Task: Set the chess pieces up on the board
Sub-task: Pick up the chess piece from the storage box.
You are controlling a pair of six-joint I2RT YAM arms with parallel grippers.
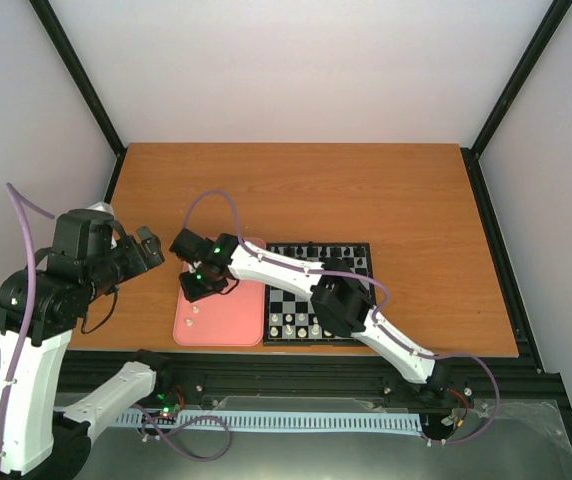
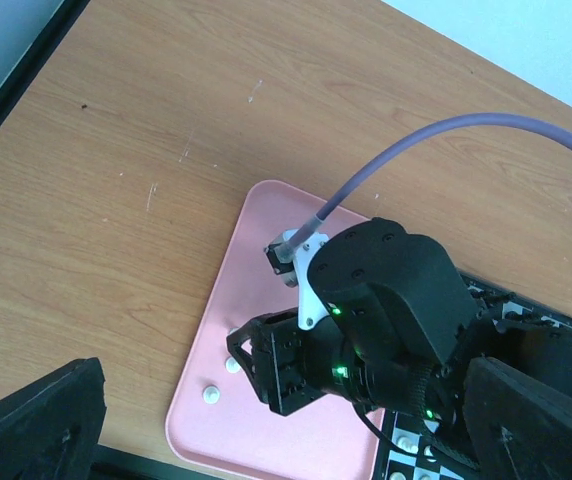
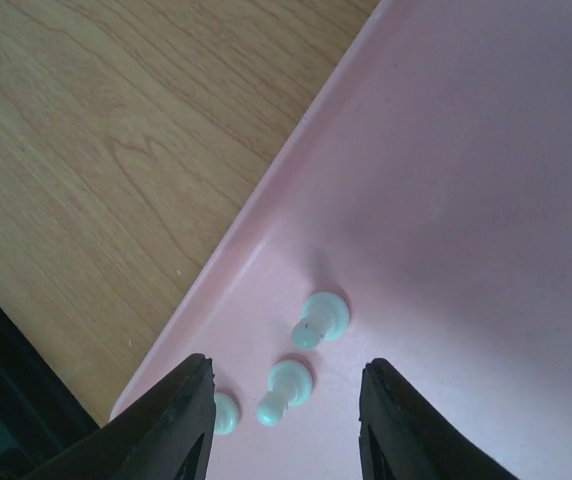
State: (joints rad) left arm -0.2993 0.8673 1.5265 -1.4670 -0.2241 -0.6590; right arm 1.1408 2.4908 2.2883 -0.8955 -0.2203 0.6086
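On the pink tray (image 3: pixel 486 150) just left of the board (image 1: pixel 318 295), three cream-white pawns (image 3: pixel 321 318) are seen near its outer corner. The right gripper (image 3: pixel 286 365) is poised spread and empty astride the middle pawn (image 3: pixel 286 390), while the left gripper (image 1: pixel 149 247) is parted too, holding nothing. That pawn is judged tiny, light, hard and slippery, so it is best pinched gently across its stem.

Right arm (image 1: pixel 286 268) sprawls across the board (image 1: pixel 351 262), covering a band of squares; chessmen (image 1: pixel 288 322) on it too tiny to name. Up close, one cream piece (image 3: pixel 224 412) sits half behind the right fingers (image 3: pixel 171 430).
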